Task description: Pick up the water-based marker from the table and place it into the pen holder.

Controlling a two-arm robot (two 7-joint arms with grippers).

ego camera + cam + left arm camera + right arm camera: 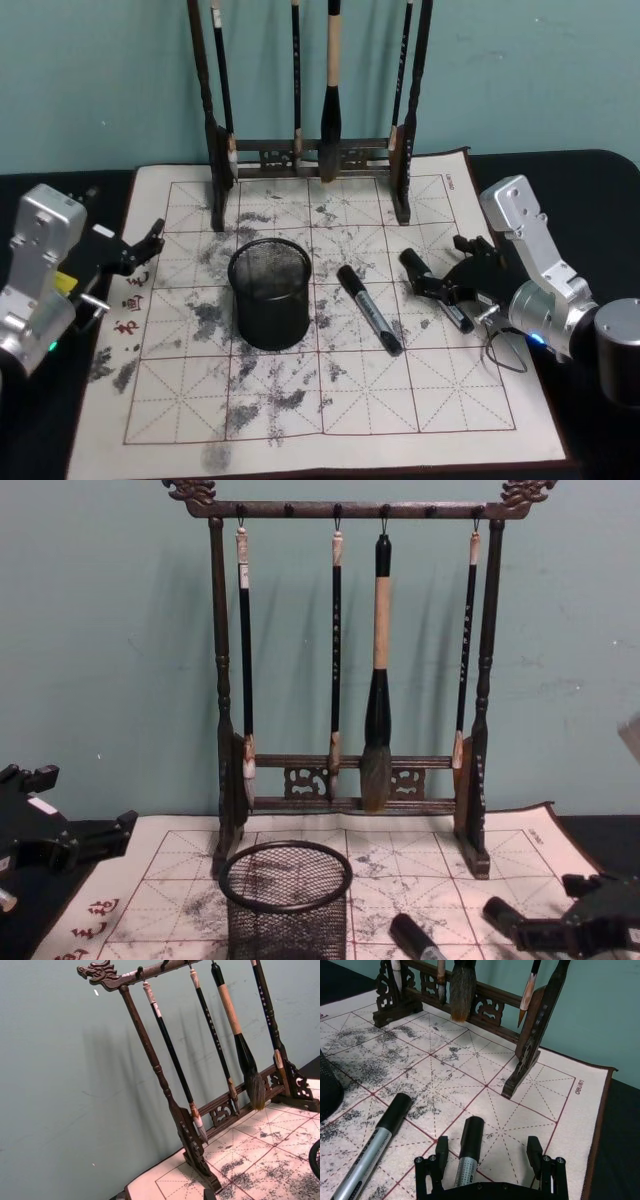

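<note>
Two black-capped silver markers lie on the ink-smudged mat (400, 400). One water-based marker (370, 310) rests mid-mat, just right of the pen holder (270, 292), a round black mesh cup. The other marker (437, 292) (468, 1152) lies between the fingers of my right gripper (443, 268) (488, 1147), which stands open low over it without closing on it. In the chest view the pen holder (285, 900) stands in front, with both marker caps (413, 935) to its right and the right gripper (560, 912) at the lower right. My left gripper (140, 248) (75, 810) hovers open at the mat's left edge.
A tall dark-brown carved brush rack (310, 155) (170, 1105) with several hanging brushes stands along the mat's far edge, before a teal wall. The dark table (600, 180) shows around the mat. The mat's near half is smudged with ink.
</note>
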